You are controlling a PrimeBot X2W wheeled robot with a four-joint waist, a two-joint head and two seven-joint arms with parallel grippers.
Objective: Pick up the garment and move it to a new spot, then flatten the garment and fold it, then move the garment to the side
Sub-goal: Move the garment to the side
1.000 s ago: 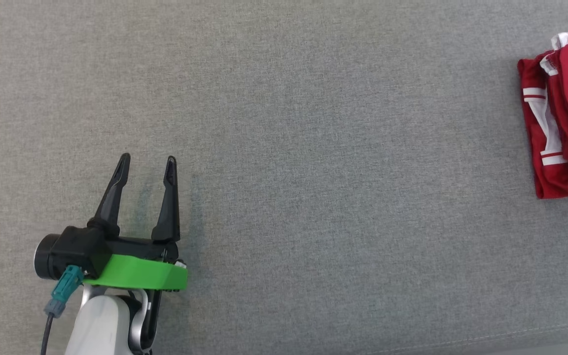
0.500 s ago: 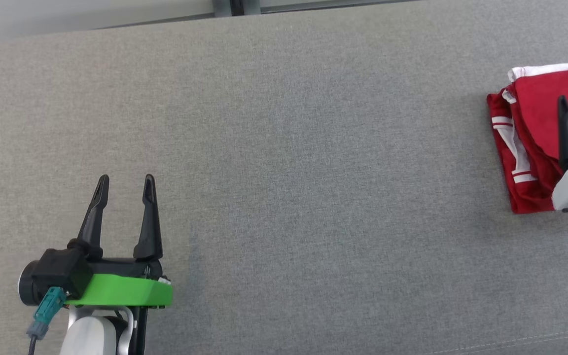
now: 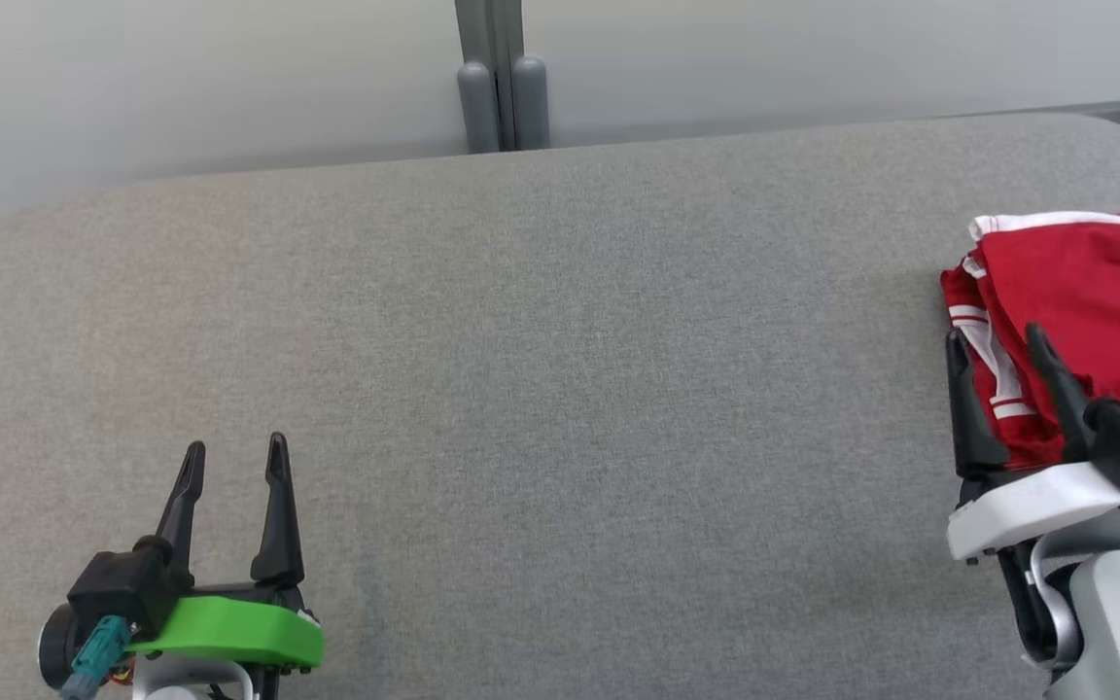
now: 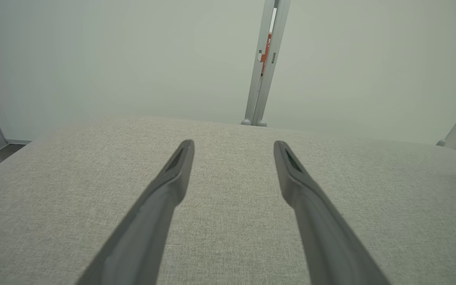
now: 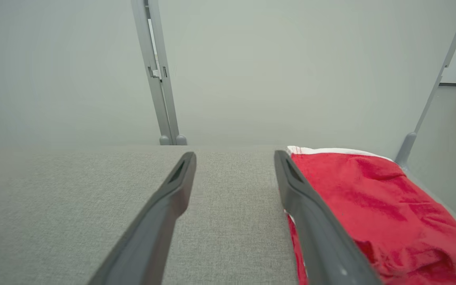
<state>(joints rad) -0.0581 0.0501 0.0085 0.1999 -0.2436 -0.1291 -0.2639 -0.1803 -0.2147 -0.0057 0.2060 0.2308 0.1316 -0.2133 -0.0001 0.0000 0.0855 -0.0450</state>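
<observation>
There is one folded red garment with white stripes and a white band (image 3: 1080, 282), at the right edge of the head view. One grey woven-fabric padded surface (image 3: 560, 389) spans the frame. There are two grippers. The left gripper (image 3: 235, 449), at lower left, has one green plastic collar (image 3: 229, 632). The right gripper (image 3: 995, 333), at lower right, has one white plastic collar (image 3: 1027, 506). Each has two long dark fingers (image 3: 278, 506), four in all. Two rounded grey upright posts (image 3: 475, 102) stand side by side at top centre, between two pale wall panels (image 3: 181, 87).

1. The broad grey woven-fabric surface (image 3: 560, 389) lay open across its left and middle (a wide passage).
2. A folded red garment with white trim (image 3: 1075, 282) occupied its right end.
3. A grey upright metal post (image 3: 502, 87) and pale wall panels (image 3: 200, 87) closed the far edge.
</observation>
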